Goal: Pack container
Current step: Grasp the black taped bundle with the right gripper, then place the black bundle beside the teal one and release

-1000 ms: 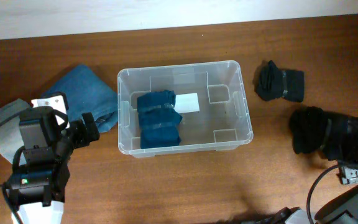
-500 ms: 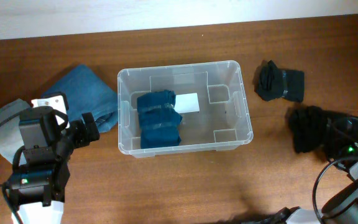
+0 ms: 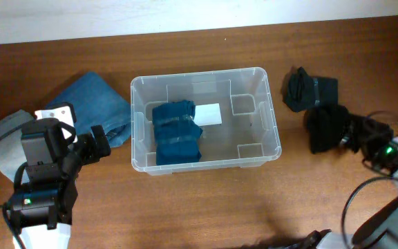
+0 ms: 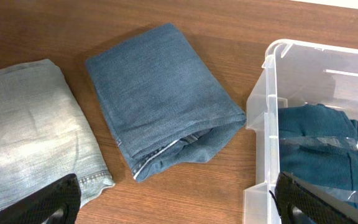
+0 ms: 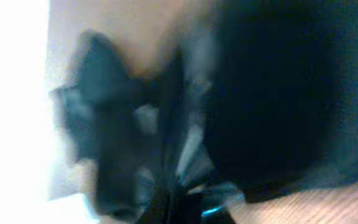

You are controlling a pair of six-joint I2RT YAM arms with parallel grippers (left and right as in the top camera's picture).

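Observation:
The clear container (image 3: pixel 262 77) stands mid-table with a folded dark teal garment (image 3: pixel 177 133) in its left half and a white label (image 3: pixel 208 113) on its base. To its right, my right gripper (image 3: pixel 349 134) is shut on a black clothing bundle (image 3: pixel 325 128). In the blurred right wrist view that bundle (image 5: pixel 278 93) fills the frame. A second black bundle (image 3: pixel 312 92) lies just behind it. My left gripper (image 4: pixel 179 208) is open low over the wood, its fingers (image 4: pixel 50 203) wide apart, left of the container's corner (image 4: pixel 263 118).
Folded blue jeans (image 3: pixel 92 104) lie left of the container, and again in the left wrist view as blue jeans (image 4: pixel 160 99). Pale grey jeans (image 4: pixel 30 137) lie further left. A wall runs along the table's far edge.
My right gripper has shut on the black bundle and drawn it left towards the container. The left arm has stayed still.

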